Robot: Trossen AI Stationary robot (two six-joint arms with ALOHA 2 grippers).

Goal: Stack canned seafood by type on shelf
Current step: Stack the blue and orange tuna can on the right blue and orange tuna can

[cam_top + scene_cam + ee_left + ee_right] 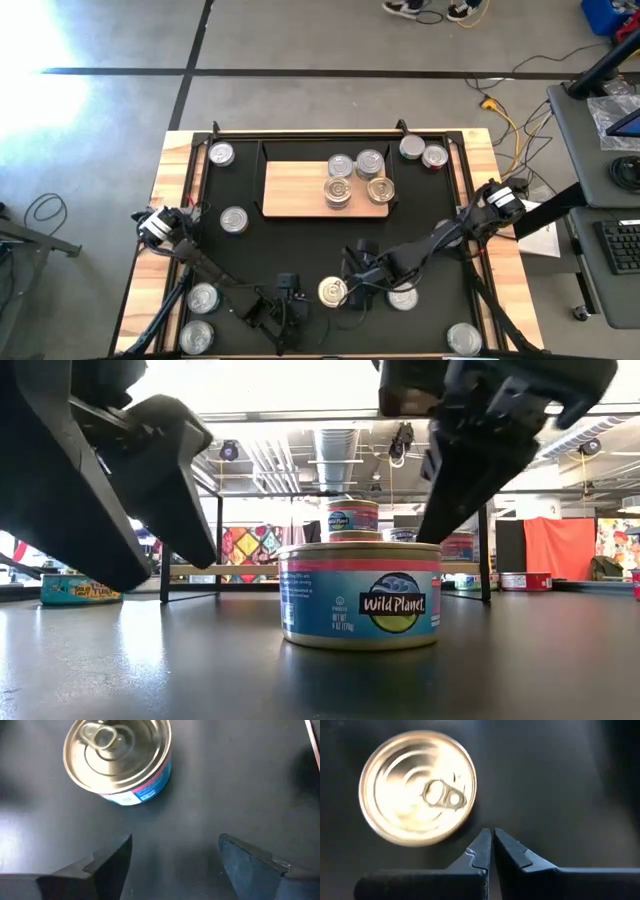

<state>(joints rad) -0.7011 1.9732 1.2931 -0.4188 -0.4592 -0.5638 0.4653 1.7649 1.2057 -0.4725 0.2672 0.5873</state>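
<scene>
Low view showed a blue tin (pixel 360 596) labelled "Wild Planet" on the black mat (pixel 150 670), near of the shelf (pixel 300 190). Left hand (pixel 172 862) stood apart beside it; right hand (pixel 492 845) stood pressed together.

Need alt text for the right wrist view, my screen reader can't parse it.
A round gold-topped metal tin with a pull-tab sits upright on the black mat, seen from above. The right end effector hangs beside the tin with its two dark fingers pressed shut, holding nothing.
</scene>
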